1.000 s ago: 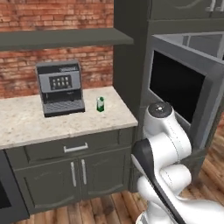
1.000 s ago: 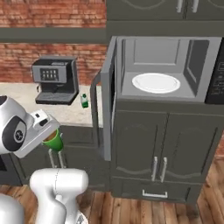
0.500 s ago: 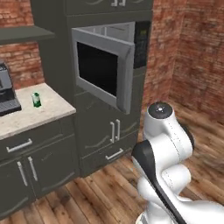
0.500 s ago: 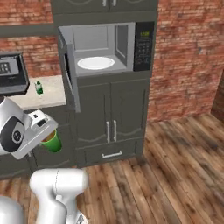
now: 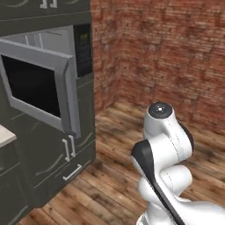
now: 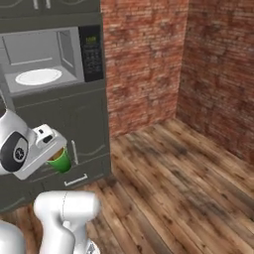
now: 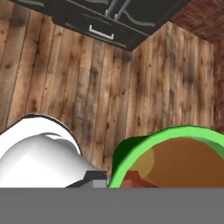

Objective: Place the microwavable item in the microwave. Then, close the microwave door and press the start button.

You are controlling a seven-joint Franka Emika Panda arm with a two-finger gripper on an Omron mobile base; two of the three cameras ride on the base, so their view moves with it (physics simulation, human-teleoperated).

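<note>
I carry the green cup [image 6: 61, 161] clamped in my gripper [image 6: 53, 151] (microwave door [image 5: 39, 90] open); loading, closing, starting remain.

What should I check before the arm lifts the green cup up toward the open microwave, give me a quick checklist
1. Green cup held at the gripper: ok, it hangs low in front of the cabinet.
2. Cup upright, contents in: ok, brown filling fills the rim in the hand view.
3. Microwave door open: ok, swung wide.
4. Turntable free: ok, nothing on it.
5. Cup below the microwave opening: ok, needs raising.
6. Finger grip firm: cannot tell, fingertips hidden.
</note>
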